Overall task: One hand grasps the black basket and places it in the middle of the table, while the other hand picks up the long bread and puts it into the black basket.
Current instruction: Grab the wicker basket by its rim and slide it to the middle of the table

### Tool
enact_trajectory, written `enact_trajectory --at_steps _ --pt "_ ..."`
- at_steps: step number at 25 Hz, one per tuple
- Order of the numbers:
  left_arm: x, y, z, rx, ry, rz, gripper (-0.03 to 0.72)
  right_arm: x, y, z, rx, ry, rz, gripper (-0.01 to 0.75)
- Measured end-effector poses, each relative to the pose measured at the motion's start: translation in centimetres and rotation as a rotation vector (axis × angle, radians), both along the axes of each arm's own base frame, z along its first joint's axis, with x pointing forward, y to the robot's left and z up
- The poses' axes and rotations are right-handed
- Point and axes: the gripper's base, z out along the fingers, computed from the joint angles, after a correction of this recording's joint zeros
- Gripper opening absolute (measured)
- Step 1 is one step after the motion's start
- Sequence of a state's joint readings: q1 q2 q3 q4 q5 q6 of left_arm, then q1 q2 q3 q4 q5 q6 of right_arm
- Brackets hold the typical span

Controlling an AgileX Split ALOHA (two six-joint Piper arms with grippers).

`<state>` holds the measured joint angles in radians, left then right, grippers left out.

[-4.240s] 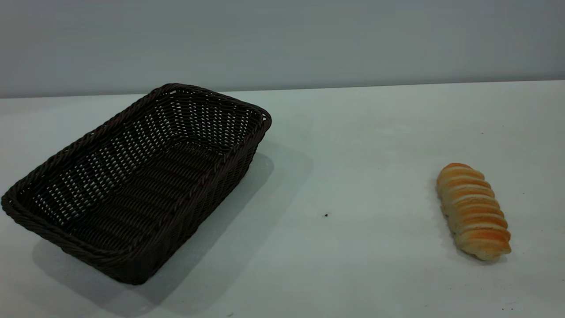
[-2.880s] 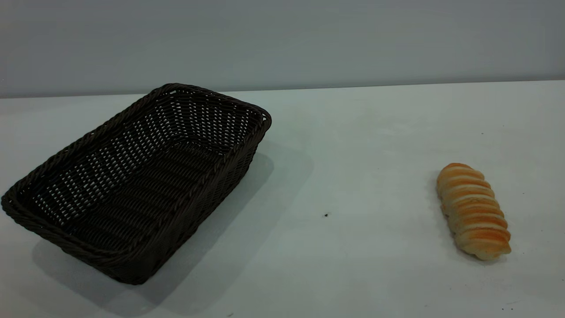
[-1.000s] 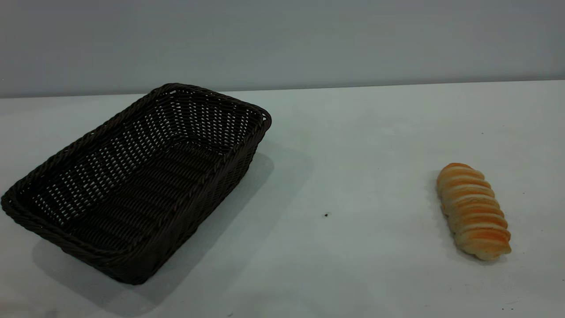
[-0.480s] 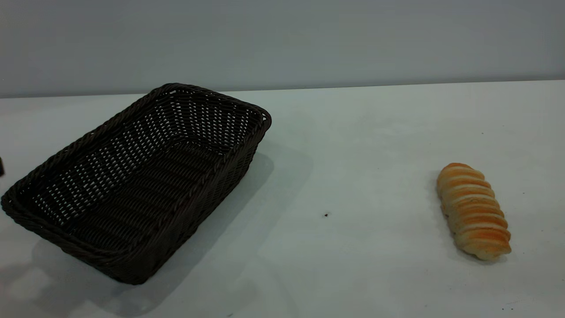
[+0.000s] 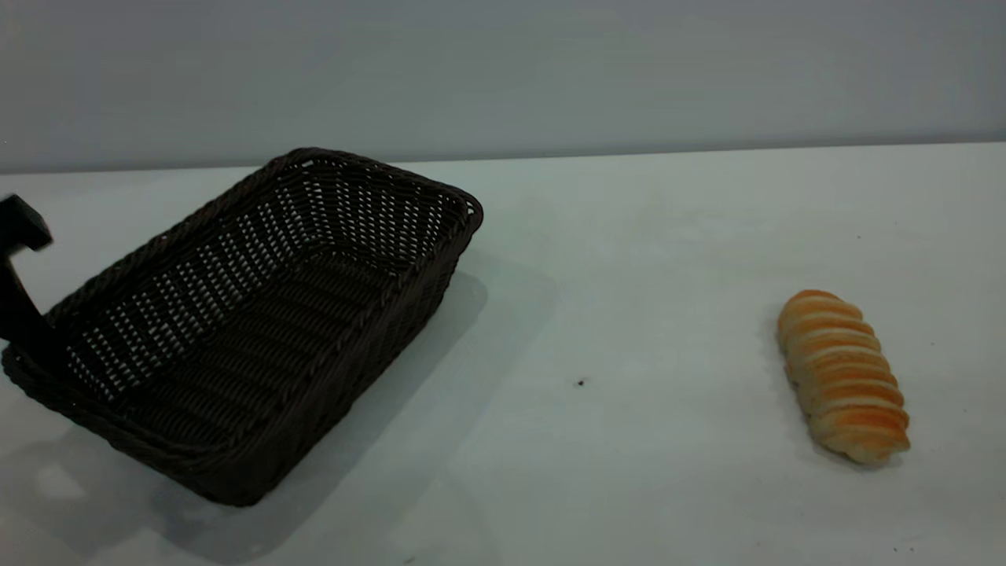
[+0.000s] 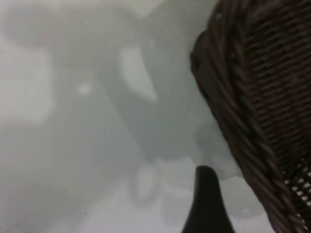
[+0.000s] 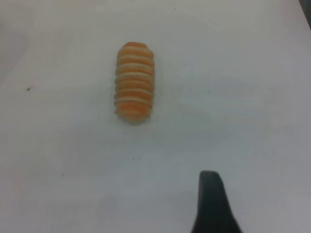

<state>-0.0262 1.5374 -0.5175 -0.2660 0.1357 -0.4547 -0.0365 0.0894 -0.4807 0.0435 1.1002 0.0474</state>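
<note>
The black basket (image 5: pixel 259 314) stands on the left of the table (image 5: pixel 629 259), askew and empty. My left gripper (image 5: pixel 17 303) hangs at the basket's left end rim. In the left wrist view one black finger (image 6: pixel 206 199) is over bare table just outside the braided rim (image 6: pixel 243 121); no second finger shows beside it. The long bread (image 5: pixel 843 376) lies ridged side up on the right. In the right wrist view it (image 7: pixel 134 81) lies ahead of a single black finger (image 7: pixel 210 196) of my right gripper, well apart from it. That gripper is out of the exterior view.
A tiny dark speck (image 5: pixel 581 383) marks the table between basket and bread. A grey wall runs behind the table's far edge (image 5: pixel 707 151).
My left gripper has come into the exterior view from the left edge and now stands at the basket's left end. Basket and bread have not moved.
</note>
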Motion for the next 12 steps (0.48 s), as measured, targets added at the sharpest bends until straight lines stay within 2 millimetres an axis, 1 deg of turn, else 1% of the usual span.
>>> enact_trajectory --at_steps 4,12 --pt "0.4 0.1 -1.3 -0.009 0.026 0.053 0.594 0.0 0.0 0.0 0.000 0.000 0.000 0.476" --pt "1.4 0.3 -3.2 -0.020 0.019 0.151 0.594 0.0 0.2 0.0 0.015 -0.001 0.012 0.476"
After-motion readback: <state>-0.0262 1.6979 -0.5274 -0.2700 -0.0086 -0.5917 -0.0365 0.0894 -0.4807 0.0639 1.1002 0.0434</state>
